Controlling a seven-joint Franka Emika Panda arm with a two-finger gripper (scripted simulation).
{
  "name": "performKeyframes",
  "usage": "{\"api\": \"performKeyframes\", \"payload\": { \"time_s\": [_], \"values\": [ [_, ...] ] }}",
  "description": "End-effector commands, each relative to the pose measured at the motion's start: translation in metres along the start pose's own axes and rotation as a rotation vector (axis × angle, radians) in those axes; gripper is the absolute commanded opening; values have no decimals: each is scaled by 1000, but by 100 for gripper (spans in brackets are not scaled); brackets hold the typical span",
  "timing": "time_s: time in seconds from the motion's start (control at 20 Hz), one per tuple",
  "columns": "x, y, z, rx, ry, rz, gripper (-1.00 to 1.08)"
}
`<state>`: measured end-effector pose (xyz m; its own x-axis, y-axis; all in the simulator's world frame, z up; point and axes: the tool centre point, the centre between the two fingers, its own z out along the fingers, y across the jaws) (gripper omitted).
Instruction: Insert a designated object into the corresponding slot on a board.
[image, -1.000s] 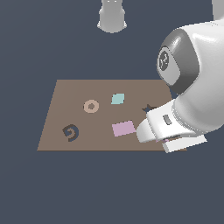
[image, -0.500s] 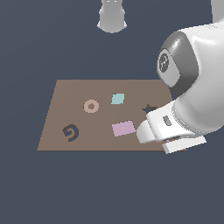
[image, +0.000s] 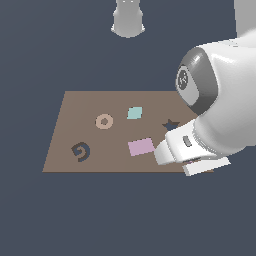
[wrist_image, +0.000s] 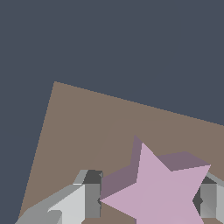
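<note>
In the wrist view the pale pink star block (wrist_image: 159, 192) lies flat on the brown board (wrist_image: 78, 131). My gripper (wrist_image: 148, 199) straddles it, and both fingers (wrist_image: 92, 197) touch its points, shut on it. In the exterior view the white hand (image: 187, 150) hangs low over the board's near corner at that view's right and hides the star and the fingertips. The dark star-shaped slot (image: 171, 125) shows on the board (image: 75, 110) just beyond the hand, partly covered by the arm.
On the board are a tan ring (image: 104, 121), a pale cyan diamond (image: 134, 113), a larger pink rectangle (image: 141, 147) and a dark spiral cutout (image: 80, 152). The arm's bulky white link (image: 220, 100) fills the exterior view's right. A grey base (image: 128, 20) stands behind the board.
</note>
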<state>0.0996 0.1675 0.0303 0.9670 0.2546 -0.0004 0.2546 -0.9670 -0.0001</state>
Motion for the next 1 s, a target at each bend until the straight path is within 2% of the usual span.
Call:
{"api": "performKeyframes", "payload": {
  "time_s": [0.0,0.55,0.95],
  "values": [
    [0,0,0,0,0,0,-100],
    [0,0,0,0,1,-12,-100],
    [-1,-5,-1,0,1,-112,-100]
  ]
}}
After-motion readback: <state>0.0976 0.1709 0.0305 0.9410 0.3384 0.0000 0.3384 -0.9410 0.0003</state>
